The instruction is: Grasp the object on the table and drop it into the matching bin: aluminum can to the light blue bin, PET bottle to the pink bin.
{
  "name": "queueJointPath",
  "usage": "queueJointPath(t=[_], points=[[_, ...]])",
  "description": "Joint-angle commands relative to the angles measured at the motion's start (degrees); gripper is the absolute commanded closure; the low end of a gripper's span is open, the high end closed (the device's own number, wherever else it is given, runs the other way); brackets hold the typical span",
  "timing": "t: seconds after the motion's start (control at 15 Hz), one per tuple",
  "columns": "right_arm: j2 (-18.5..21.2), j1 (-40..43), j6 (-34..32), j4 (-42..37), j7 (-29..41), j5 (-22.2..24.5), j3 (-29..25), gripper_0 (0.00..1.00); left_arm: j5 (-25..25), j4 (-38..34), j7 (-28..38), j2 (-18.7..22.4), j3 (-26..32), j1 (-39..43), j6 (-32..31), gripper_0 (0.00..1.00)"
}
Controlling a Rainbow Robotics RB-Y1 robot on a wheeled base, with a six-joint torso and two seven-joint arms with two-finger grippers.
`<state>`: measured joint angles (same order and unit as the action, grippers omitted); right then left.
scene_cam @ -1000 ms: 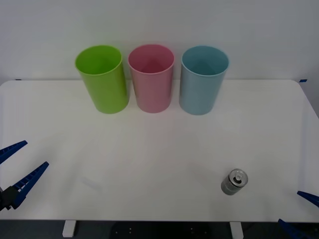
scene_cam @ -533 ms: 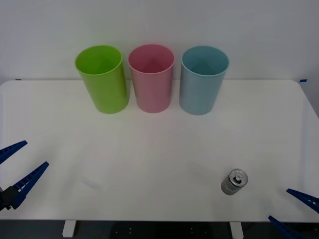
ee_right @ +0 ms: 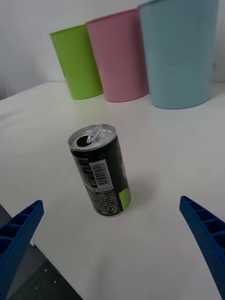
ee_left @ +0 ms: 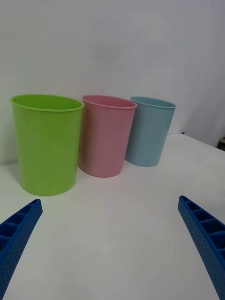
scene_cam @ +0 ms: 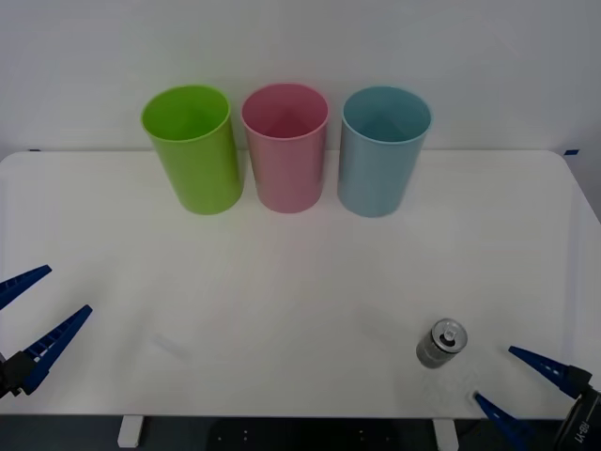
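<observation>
Since a second ago the right claw (scene_cam: 516, 383) has been pushing in from the near right corner of the table (scene_cam: 300, 272), its two blue fingers now reaching further over the white top and closing the distance to the aluminum can (scene_cam: 441, 343), while the can, the bins and the left claw (scene_cam: 33, 315) are sitting where they were. Right now the right claw is hanging just beside the can on its near right side, fingers spread wide and holding nothing, not touching it. In the right wrist view the can (ee_right: 100, 174) is standing upright on the table between the two parted fingertips, its pull-tab top facing up and its dark printed side facing the camera. At the far side of the table three bins are standing in a row: the lime green bin (scene_cam: 192, 150) on the left, the pink bin (scene_cam: 285, 148) in the middle and the light blue bin (scene_cam: 380, 150) on the right, each close beside its neighbour. The can is resting well apart from them, nearest to the light blue one. The left claw is waiting at the near left edge of the table, fingers spread open and empty; its wrist view is facing the same row of bins, with the green bin (ee_left: 46, 143) closest.
</observation>
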<state>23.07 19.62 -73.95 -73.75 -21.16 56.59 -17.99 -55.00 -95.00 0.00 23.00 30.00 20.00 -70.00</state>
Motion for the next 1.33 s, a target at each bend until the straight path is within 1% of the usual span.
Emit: queueJointPath(t=[0.07, 0.4, 0.8, 1.33], points=[[-1.3, -0.7, 1.7, -0.1, -0.7, 0.0, 0.9, 0.0, 0.0, 0.0, 0.0, 0.0, 0.0, 0.0, 0.0, 0.0], [-2.2, -2.6, 5.9, 0.0, -1.7, 0.3, 4.0, 0.0, 0.0, 0.0, 0.0, 0.0, 0.0, 0.0, 0.0, 0.0], [-5.1, -5.5, 9.1, 0.0, -2.3, 3.9, 4.7, 0.0, 0.0, 0.0, 0.0, 0.0, 0.0, 0.0, 0.0, 0.0], [-5.3, -7.8, 13.7, 0.0, -3.2, 3.9, 9.2, 0.0, 0.0, 0.0, 0.0, 0.0, 0.0, 0.0, 0.0, 0.0]])
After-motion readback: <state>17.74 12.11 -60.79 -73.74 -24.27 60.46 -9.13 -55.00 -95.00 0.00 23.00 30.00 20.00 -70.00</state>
